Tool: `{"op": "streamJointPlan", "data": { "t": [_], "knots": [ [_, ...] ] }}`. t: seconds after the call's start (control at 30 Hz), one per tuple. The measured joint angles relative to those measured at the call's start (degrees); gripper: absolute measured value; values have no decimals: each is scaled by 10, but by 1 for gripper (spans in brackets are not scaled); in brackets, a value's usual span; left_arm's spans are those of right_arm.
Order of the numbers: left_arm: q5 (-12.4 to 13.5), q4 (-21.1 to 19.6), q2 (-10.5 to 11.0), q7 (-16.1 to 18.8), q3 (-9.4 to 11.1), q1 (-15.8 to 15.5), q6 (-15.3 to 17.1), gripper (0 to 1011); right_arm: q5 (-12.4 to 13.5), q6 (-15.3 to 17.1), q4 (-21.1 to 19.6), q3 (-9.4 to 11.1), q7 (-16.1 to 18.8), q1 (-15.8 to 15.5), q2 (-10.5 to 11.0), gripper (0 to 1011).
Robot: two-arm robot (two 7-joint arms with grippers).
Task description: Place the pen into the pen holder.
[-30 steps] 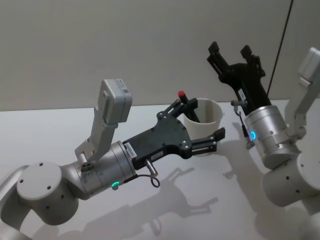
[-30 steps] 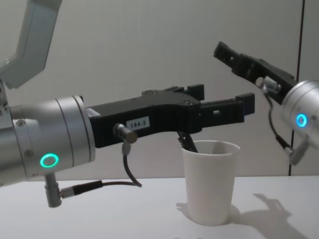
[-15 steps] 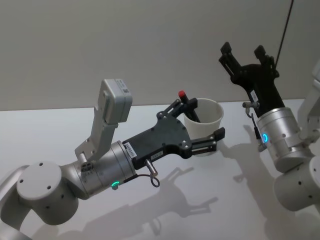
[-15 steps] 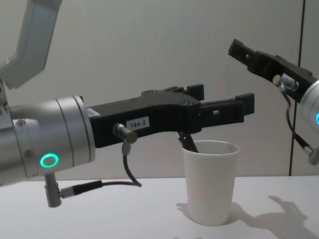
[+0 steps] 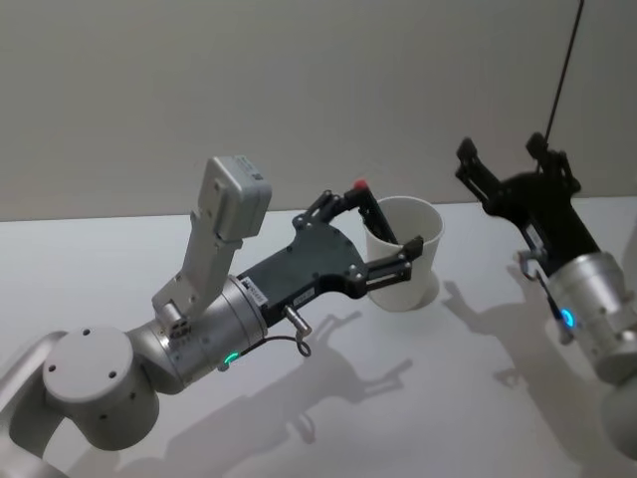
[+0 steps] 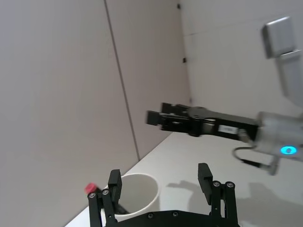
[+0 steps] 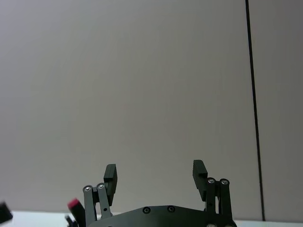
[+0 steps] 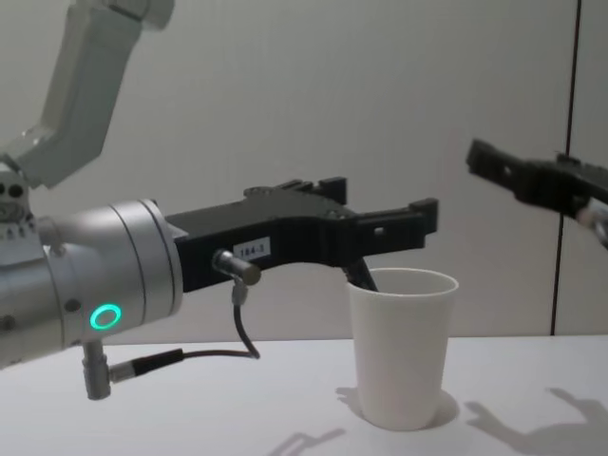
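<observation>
A small white label (image 8: 251, 251) is showing on the black body of the left gripper (image 8: 380, 211) in the chest view; it is reading "184-3", though the characters are small and not certain. The same label (image 5: 255, 292) is appearing in the head view, too small to read. A white label (image 6: 227, 128) on the right gripper (image 6: 156, 116) is showing illegible print.

Pen holder (image 5: 406, 257) stands upright on the table (image 5: 119, 259), right of centre. Pen (image 5: 376, 213) stands inside it, leaning toward the robot's left, its upper end above the rim. Left gripper (image 5: 370, 227), fingers spread, straddles the holder's left rim. Right gripper (image 5: 506, 159), fingers spread, is raised to the holder's right, apart from it.
</observation>
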Motion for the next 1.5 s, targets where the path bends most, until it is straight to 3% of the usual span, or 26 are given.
{"op": "streamJointPlan", "data": {
  "t": [0.5,1.1,1.5],
  "knots": [
    [49,16,-5,115,9,-3,-3,1001,-48,72,-65,22,17,-73,76,1001],
    [105,33,-9,246,19,-7,-6,1001,-53,80,-72,24,19,-81,84,1001],
    [113,36,-10,264,20,-7,-7,1001,-53,80,-72,24,19,-81,84,1001]
  ]
}}
